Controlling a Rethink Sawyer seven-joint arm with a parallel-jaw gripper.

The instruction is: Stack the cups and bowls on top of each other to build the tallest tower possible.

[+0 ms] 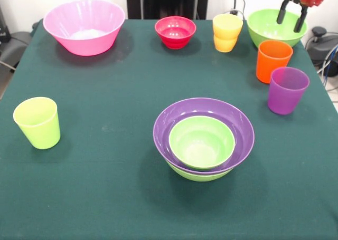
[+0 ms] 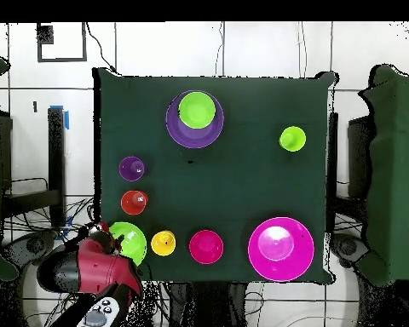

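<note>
Tower (image 1: 203, 140) (green-purple-green bowls), pink apart.

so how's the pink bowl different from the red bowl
The pink bowl is much wider and taller than the red bowl. The pink bowl sits at a far corner of the table; the red bowl sits mid-way along that far edge. Both stand upright, alone, not yet stacked.

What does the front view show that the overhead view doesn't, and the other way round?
Only the front view shows the third bowl, lime green, under the purple bowl in the tower, and the end effector with its fingers apart over the far lime green bowl. Only the overhead view shows the arm's red body and the floor around the table. Both show the pink bowl standing alone, the red bowl and four cups.
</note>
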